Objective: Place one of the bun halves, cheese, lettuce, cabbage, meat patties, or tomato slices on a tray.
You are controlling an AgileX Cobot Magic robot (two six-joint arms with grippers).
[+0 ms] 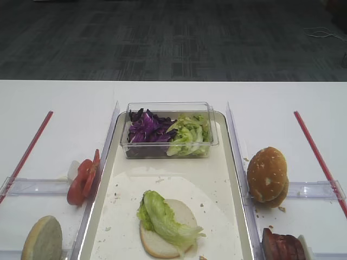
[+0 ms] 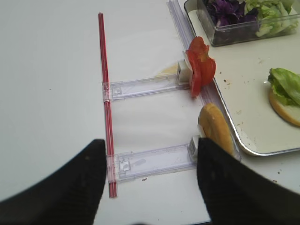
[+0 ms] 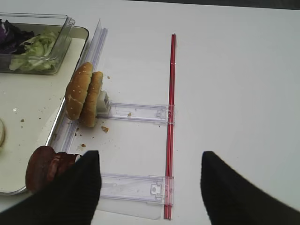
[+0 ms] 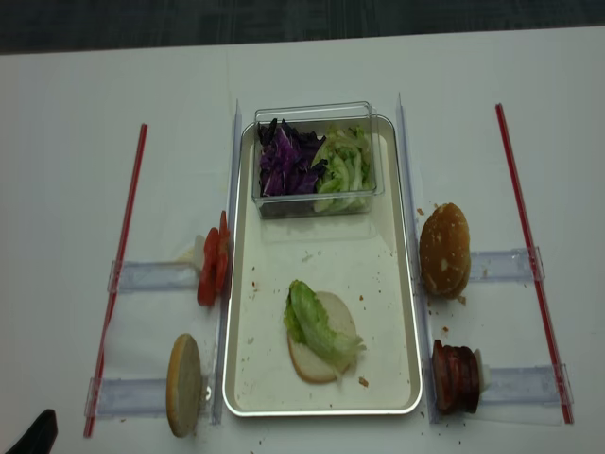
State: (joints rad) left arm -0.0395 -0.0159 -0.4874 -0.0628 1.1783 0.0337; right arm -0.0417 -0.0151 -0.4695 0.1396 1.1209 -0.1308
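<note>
On the cream tray (image 1: 233,179) lies a bun half (image 1: 162,242) with a lettuce leaf (image 1: 162,216) draped over it. Tomato slices (image 2: 200,70) and another bun half (image 2: 214,129) stand on edge left of the tray. Sesame bun tops (image 3: 84,93) and meat patties (image 3: 47,166) stand to its right. Purple cabbage (image 1: 146,127) fills part of the tub. No cheese is in view. My left gripper (image 2: 149,154) hangs open over the table beside the left bun half. My right gripper (image 3: 150,159) is open too, its left finger next to the patties.
A clear plastic tub (image 1: 169,108) with cabbage and more lettuce sits at the tray's far end. Clear plastic rails (image 2: 150,161) and red strips (image 3: 171,117) lie on the white table on both sides of the tray. Crumbs dot the tray.
</note>
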